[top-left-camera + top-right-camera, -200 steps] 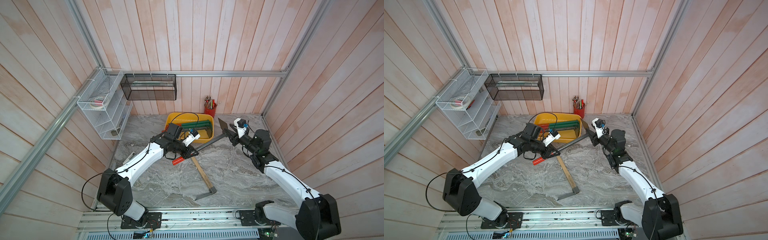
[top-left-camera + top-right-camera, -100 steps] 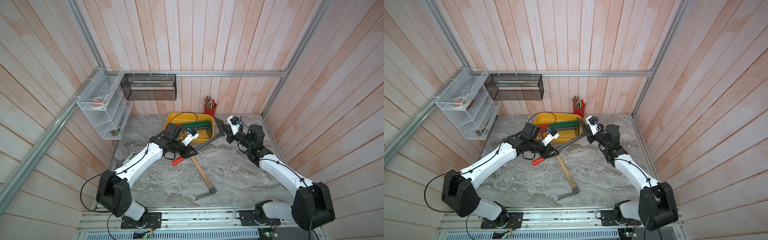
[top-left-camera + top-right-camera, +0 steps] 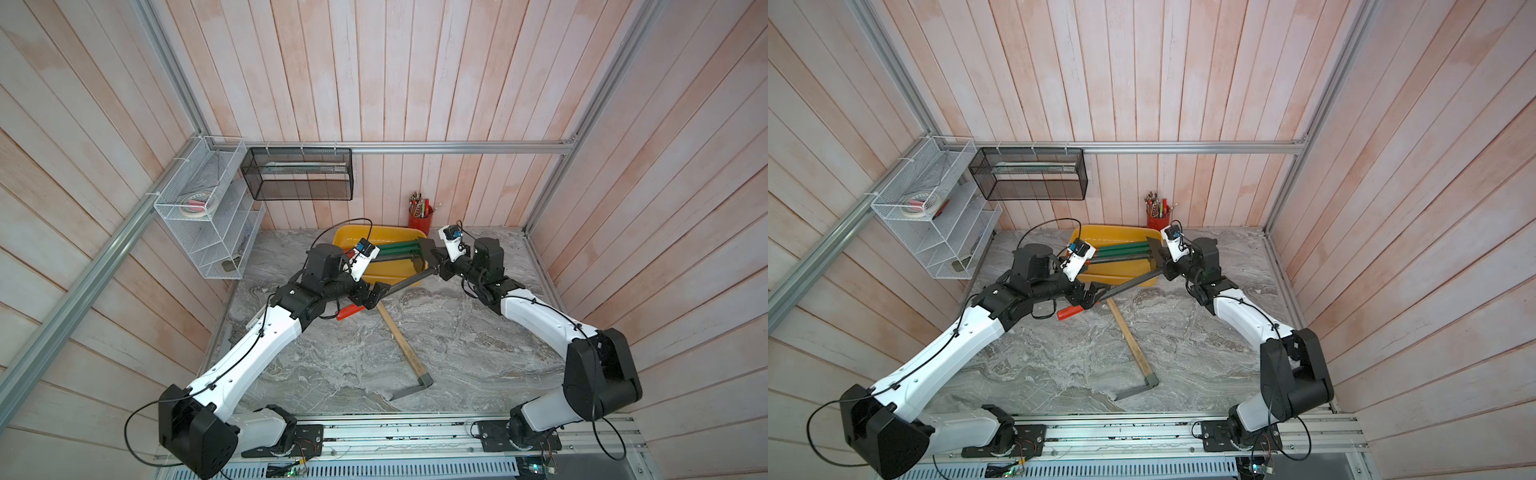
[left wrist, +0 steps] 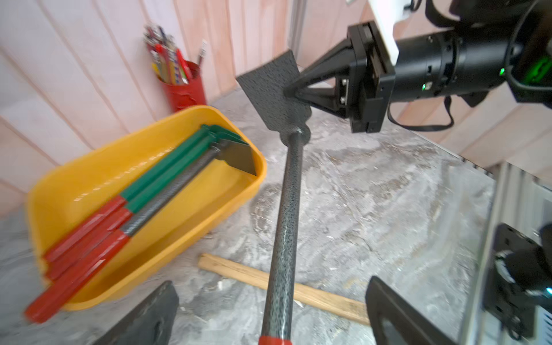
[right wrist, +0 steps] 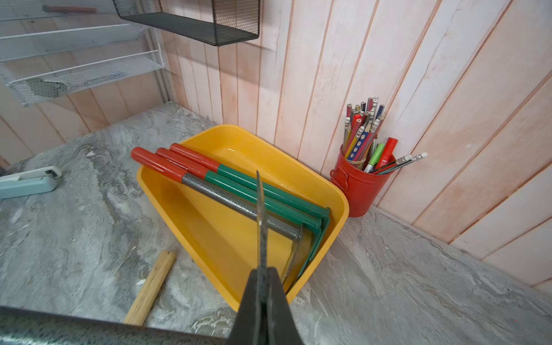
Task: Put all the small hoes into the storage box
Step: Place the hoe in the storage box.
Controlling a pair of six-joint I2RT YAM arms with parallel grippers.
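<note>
The hoe [image 4: 283,209] is not yet in the box [image 3: 386,272]; it hangs beside it, blade end lifted over the table [image 3: 457,353]. The right tool [image 4: 291,91] is clamped on the blade. The left tool [image 3: 371,293] gapes around the shaft, gripping nothing. Carrying over and lowering remain.

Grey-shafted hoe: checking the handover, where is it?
In both top views the grey-shafted hoe slants at centre, just in front of the yellow storage box, blade pinched by the right gripper.
</note>
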